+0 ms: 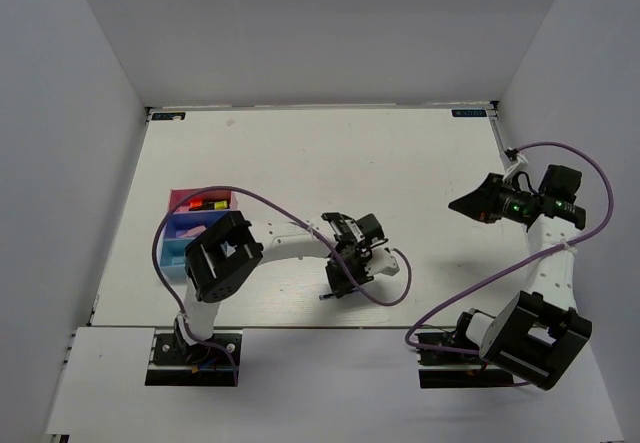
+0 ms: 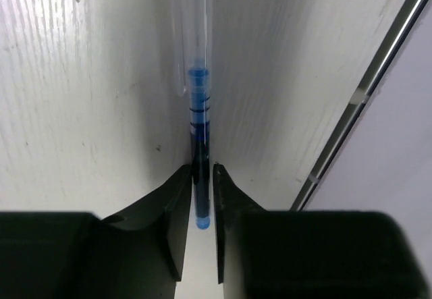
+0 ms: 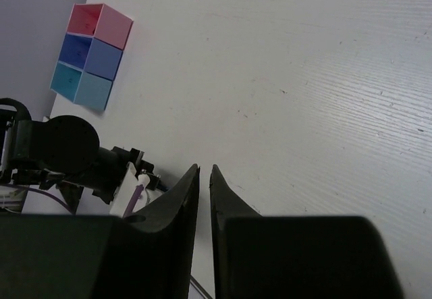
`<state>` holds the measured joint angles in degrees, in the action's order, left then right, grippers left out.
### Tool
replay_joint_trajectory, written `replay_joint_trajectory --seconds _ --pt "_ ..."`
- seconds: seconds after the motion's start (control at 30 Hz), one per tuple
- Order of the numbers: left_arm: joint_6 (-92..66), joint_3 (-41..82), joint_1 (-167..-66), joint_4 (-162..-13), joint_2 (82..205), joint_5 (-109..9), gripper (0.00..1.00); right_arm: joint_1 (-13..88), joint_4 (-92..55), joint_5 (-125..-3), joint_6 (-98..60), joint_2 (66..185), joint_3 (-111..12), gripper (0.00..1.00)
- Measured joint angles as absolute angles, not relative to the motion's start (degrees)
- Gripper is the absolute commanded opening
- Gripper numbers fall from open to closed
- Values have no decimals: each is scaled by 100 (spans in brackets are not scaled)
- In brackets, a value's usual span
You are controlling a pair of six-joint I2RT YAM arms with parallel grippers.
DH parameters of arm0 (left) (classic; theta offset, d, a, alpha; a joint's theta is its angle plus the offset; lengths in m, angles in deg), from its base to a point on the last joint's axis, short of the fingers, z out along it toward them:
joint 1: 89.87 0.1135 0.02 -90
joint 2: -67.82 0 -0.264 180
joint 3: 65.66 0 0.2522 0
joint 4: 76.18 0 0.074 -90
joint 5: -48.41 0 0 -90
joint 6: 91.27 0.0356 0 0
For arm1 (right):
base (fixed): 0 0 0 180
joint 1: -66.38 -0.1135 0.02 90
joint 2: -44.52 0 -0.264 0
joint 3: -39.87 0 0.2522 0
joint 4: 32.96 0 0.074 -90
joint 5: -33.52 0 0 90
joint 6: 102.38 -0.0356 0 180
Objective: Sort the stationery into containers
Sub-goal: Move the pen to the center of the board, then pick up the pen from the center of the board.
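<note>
A clear-capped blue pen (image 2: pixel 200 120) lies between the left hand's open fingers.

Boxes (image 3: pixel 102 57) left — pen (image 2: pixel 200 110) between left gripper's open fingers

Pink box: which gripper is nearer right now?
Left. The left gripper, slightly open around a blue pen, is near the middle of the table, to the right of the pink box. The right gripper is much farther right, near the table's right edge.
</note>
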<state>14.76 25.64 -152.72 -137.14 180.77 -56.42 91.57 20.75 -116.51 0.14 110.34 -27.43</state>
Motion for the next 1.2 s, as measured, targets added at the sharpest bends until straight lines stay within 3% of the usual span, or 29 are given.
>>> replay_joint_trajectory --seconds 0.1,0.2,0.27,0.33,0.37,0.5,0.93,1.2 --pt "1292 2330 -15274 -13548 17928 -5552 35 9203 2112 -11715 18 11034 -2743 14" --pt "1080 2052 -15311 -13264 17745 -5434 44 9242 2129 -11774 27 11034 -2743 14" --pt "960 1856 -15379 -13065 17624 -5316 42 9264 2132 -11811 31 11034 -2743 14" --pt "857 1696 -15467 -12872 17530 -5093 33 9284 2134 -11822 31 11034 -2743 14" --pt "816 1628 -15497 -12783 17491 -4971 20 9297 2134 -11837 31 11034 -2743 14" --pt "663 1502 -15537 -12604 17432 -4774 0 9317 2136 -11863 35 11034 -2743 14" --pt "578 1121 -15585 -12309 16991 -4387 0 9391 2140 -12008 125 11034 -2743 16" --pt "1159 1102 -14658 -13598 15598 -4197 0 9404 2184 -12115 193 11034 -2743 16"
